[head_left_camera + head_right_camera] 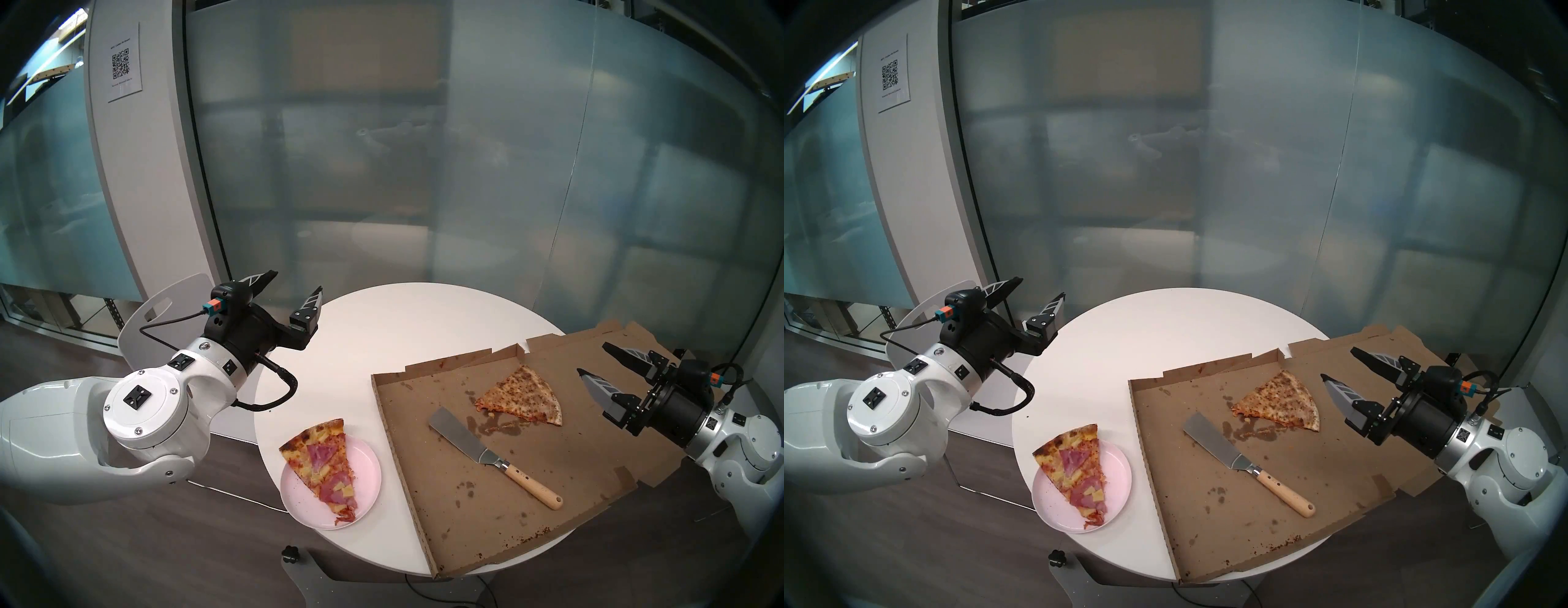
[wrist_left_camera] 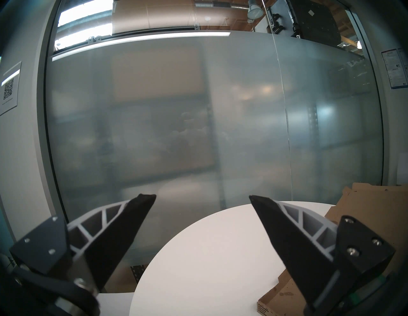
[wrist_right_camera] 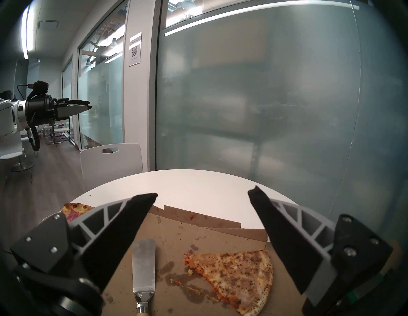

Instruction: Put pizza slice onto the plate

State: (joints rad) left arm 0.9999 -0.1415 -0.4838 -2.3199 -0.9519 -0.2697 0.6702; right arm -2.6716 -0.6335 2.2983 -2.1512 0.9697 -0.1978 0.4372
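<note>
My left gripper (image 1: 295, 282) is held level out ahead of my left arm, jaws spread wide and holding nothing. My right gripper (image 1: 594, 358) is level too, angled in toward my left one, jaws just as wide, empty. Both wrists look raised, as far as I can tell

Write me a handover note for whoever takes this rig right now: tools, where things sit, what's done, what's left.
Left tool: open, empty, raised beside the round white table.
Right tool: open, empty, hovering over the open brown cardboard pizza box.
Ham-and-pineapple pizza slice: lying on the round pale pink plate, crust end overhanging the rim.
Metal spatula with wooden handle: lying in the box, beside the speckled plain slice.
Done: slice plated.
Left: nothing evident; perhaps centre the slice.
</note>
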